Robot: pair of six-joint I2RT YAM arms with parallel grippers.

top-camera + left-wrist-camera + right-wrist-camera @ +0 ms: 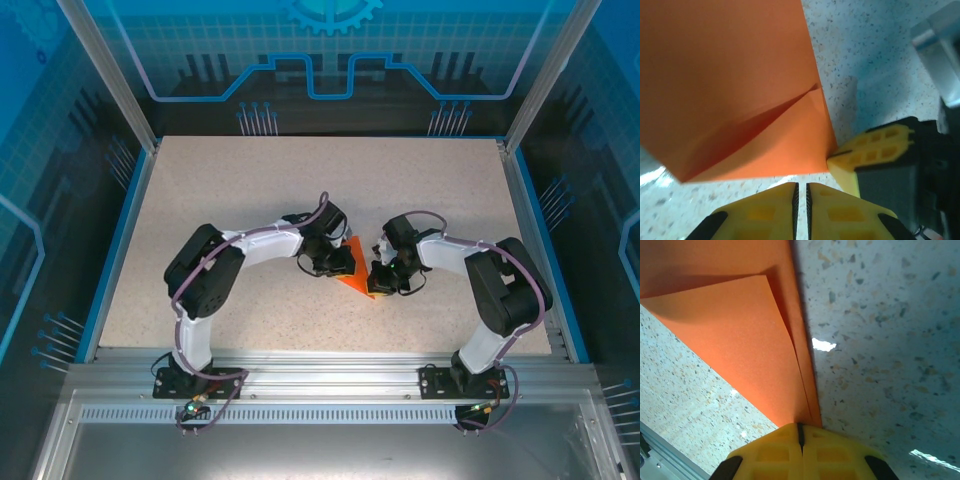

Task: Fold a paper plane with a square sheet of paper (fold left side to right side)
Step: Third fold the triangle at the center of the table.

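Observation:
The square sheet of paper [352, 272], bright orange, lies folded into layered flaps with a pointed end on the table between my two grippers. In the left wrist view the folded paper [740, 90] shows a diagonal crease. My left gripper [801, 186] sits just short of its near edge, jaws a narrow slit apart with only table between them. My right gripper [801, 427] is shut on the paper's pointed corner [730, 330]. Its yellow fingers [875, 150] pinch that corner at the paper's right edge. From above, the left gripper [338, 262] and the right gripper [380, 285] flank the paper.
The speckled table [250, 180] stretches wide behind and to both sides of the arms. A metal rail [320, 365] runs along its near edge, and blue panelled walls enclose the other sides.

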